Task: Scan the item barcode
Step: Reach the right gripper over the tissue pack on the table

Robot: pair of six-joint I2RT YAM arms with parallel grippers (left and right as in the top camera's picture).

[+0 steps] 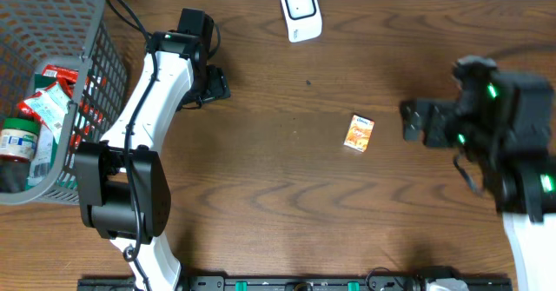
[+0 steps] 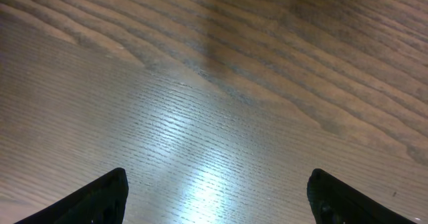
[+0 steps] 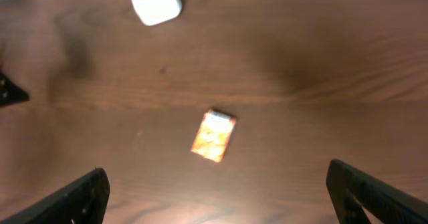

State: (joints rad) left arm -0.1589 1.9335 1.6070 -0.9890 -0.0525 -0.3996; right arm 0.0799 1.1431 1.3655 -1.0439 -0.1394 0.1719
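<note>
Near the middle of the wooden table (image 1: 261,213), toward the right arm's side: one small orange box (image 1: 359,132), flat on the wood and touched by nothing, is being taken as the item to be scanned. In the right wrist view it is being shown slightly skewed, printed orange face up. No barcode is being shown on that face, and where it sits cannot be told.

Right gripper (image 1: 415,121): is being presented near the box, on the right arm's side of it. The jaws are spread wide and gripping nothing. In its own camera both fingers (image 3: 80,197) are being seen at the lower corners, with the box ahead and between them.

White barcode scanner (image 1: 300,11): is being seen at the far edge of the table, well apart from the box.

Left gripper (image 1: 211,84): is being shown over bare wood, jaws wide apart, nothing between them.

Grey plastic basket (image 1: 94,56): is being seen at the left edge, holding a jar (image 1: 17,139) and red packets (image 1: 54,87). It is well apart from the box.

Hazards being judged:
- The box is thin and flat, so it may be pushed along the wood instead of being pinched.
- The skew may leave it being caught by a corner and twisting loose.
- The barcode may be covered by a finger, or the wrong face may be turned to the scanner, so no reading would be taken.
</note>
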